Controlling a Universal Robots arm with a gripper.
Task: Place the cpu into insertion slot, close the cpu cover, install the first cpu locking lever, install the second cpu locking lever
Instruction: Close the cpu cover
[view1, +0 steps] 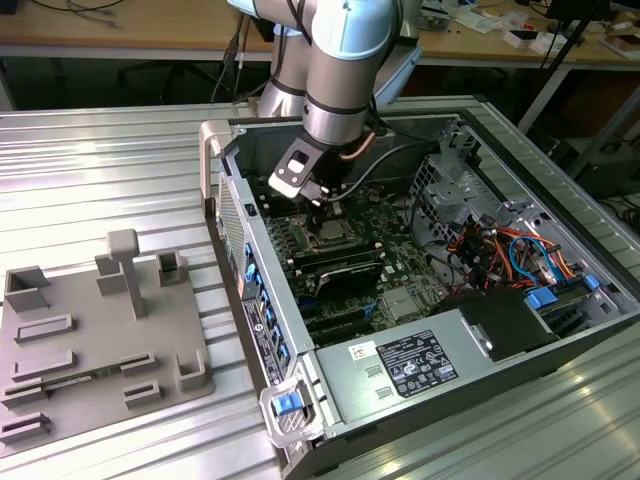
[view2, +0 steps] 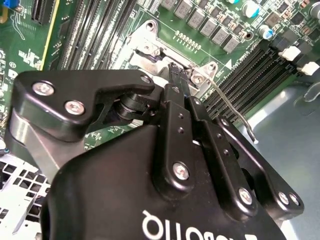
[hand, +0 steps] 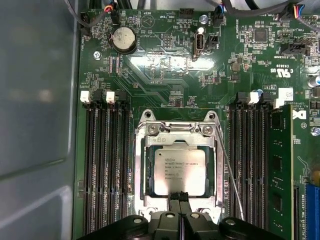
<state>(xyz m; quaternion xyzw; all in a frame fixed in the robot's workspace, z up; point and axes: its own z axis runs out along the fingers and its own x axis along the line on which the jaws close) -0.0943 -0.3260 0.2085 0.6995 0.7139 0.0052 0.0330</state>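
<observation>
At 9 o'clock of chip in exterior view, closed empty hand is set at cover; push shd be kept vertical.

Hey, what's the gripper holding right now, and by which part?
Nothing that shows: the gripper has its fingertips together, with the tips at the edge of the cover, which lies over the chip.

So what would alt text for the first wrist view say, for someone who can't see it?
The cpu, a silver square chip, sits in the insertion slot on a green circuit board, framed by the cpu cover. The black claw has its fingertips together at the cover's edge, and black memory slots flank the socket.
</observation>
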